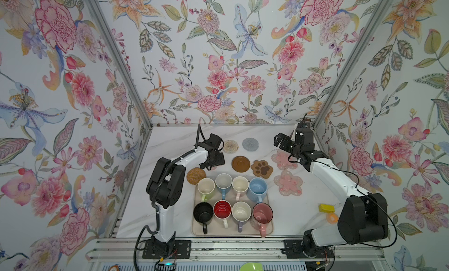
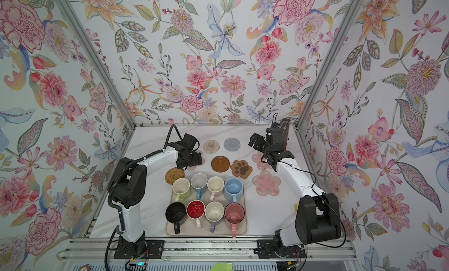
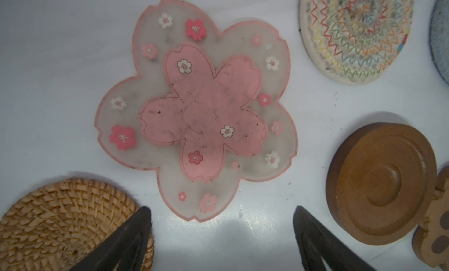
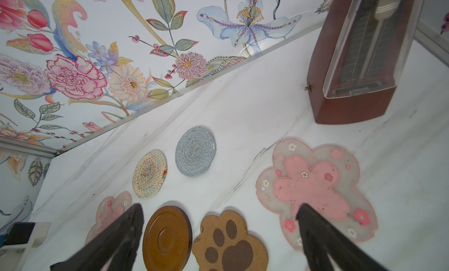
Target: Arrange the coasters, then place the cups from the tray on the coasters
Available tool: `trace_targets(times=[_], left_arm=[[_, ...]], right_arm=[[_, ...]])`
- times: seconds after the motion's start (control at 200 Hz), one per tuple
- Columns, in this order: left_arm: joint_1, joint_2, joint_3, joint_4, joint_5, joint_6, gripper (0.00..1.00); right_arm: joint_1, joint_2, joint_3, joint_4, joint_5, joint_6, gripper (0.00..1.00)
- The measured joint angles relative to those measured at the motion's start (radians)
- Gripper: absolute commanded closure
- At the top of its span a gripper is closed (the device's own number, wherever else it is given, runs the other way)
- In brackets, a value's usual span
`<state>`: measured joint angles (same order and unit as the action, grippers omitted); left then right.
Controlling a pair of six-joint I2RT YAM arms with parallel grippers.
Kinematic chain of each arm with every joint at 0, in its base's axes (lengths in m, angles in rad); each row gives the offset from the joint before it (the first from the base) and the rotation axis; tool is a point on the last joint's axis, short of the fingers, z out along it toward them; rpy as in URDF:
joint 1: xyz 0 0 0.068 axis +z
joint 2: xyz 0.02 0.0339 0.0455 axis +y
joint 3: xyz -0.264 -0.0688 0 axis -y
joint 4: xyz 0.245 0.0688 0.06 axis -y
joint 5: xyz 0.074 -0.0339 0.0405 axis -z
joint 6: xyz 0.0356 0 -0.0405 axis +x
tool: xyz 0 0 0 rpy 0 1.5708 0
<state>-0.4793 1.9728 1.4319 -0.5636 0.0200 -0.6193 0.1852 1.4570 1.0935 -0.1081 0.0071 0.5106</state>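
Beige tray (image 1: 218,231): eight mugs (image 1: 222,209) inside, upright, two rows of four; lies back from both grippers, toward the arm bases. Left gripper (image 3: 221,209): jaws spread, empty, over a pink flower mat (image 3: 201,116); rattan round (image 3: 60,221) under one finger, brown disc (image 3: 381,184) just beside the other. Right gripper (image 4: 220,206): jaws spread, empty, second flower mat (image 4: 315,184) near one finger.
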Motion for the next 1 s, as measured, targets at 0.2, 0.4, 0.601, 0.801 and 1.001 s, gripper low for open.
trace_targets(times=[0.2,0.4,0.601,0.801,1.001], left_arm=[[-0.004,0.035,0.002,0.0,0.0,-0.004,0.09],[-0.004,0.091,0.032,-0.017,-0.006,0.001,0.11],[-0.003,0.129,0.085,-0.02,-0.012,0.013,0.13],[0.009,0.172,0.146,-0.021,-0.027,0.027,0.13],[0.043,0.225,0.225,-0.026,-0.035,0.044,0.13]], right_arm=[[-0.004,0.0,-0.002,0.0,0.0,0.0,0.01],[-0.006,0.0,-0.007,0.001,0.0,0.0,0.01],[-0.011,0.0,-0.017,0.0,0.0,0.0,0.01],[-0.013,-0.001,-0.022,0.001,0.0,0.0,0.01],[-0.017,-0.004,-0.028,0.0,0.0,0.0,0.01]])
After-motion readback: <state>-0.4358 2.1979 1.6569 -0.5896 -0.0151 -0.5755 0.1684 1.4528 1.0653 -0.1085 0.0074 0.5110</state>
